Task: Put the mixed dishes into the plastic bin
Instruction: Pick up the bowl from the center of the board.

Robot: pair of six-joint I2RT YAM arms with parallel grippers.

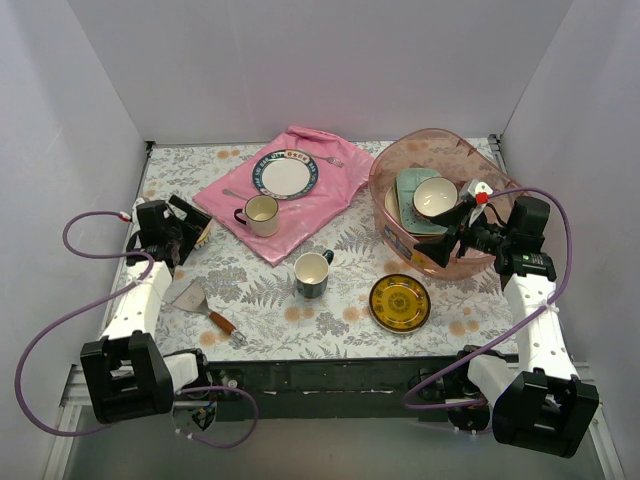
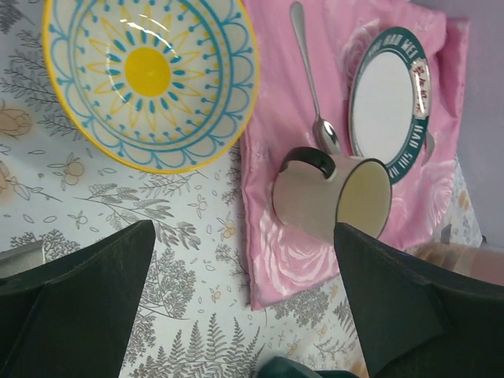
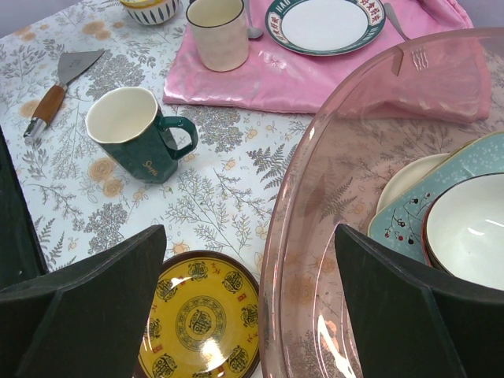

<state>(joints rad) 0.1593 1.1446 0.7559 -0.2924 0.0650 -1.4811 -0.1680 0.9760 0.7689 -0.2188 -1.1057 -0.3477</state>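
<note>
Two grippers: your left gripper (image 2: 244,228) and right gripper (image 3: 250,228) both stand with jaws spread wide, nothing between the fingers.
Left gripper: you're hovering near the left edge of the tabletop (image 1: 270,300), right over the patterned bowl (image 2: 150,79), which sits just beside the pink cloth (image 1: 300,210).
Right gripper: you're hanging over the near-left rim of the plastic bin (image 1: 385,185); the rim runs between your fingers in the wrist view.
Plastic bin: sits in the far right corner of the tabletop. Inside lies the pale green tray (image 1: 410,185), with the cream bowl (image 1: 436,196) on it and a cream plate (image 3: 409,185) peeking from under it.
Yellow plate (image 1: 400,303): flat on the tabletop by the near edge, just beside the bin, outside it.
Dark mug (image 1: 312,274): upright at mid-tabletop, white inside showing.
Pink cloth: far middle, carrying the teal-rimmed plate (image 1: 285,174), the cream mug (image 1: 260,214), a spoon (image 2: 311,79) and a fork (image 1: 331,158).
Spatula (image 1: 200,303): near left, its wooden handle pointing toward the near edge.
</note>
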